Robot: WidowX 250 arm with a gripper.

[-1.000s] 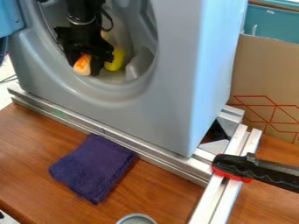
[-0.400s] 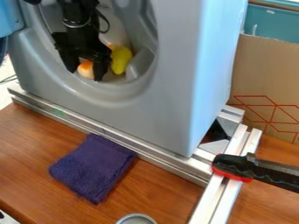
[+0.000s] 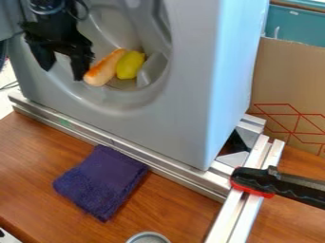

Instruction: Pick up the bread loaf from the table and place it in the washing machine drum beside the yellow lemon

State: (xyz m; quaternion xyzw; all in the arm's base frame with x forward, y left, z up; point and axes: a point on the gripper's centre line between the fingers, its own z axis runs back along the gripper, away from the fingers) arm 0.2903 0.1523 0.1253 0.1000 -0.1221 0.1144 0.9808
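End effector wide open, holding nothing

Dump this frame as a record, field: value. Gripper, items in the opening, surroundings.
gripper: open, at the opening's left side in the picture
nearest item: orange-white item, contact with gripper unclear
beside it: yellow item
housing: grey machine, round opening
in front: purple cloth on wooden table
lower right: black-red clamp on metal rails
behind, right: cardboard box
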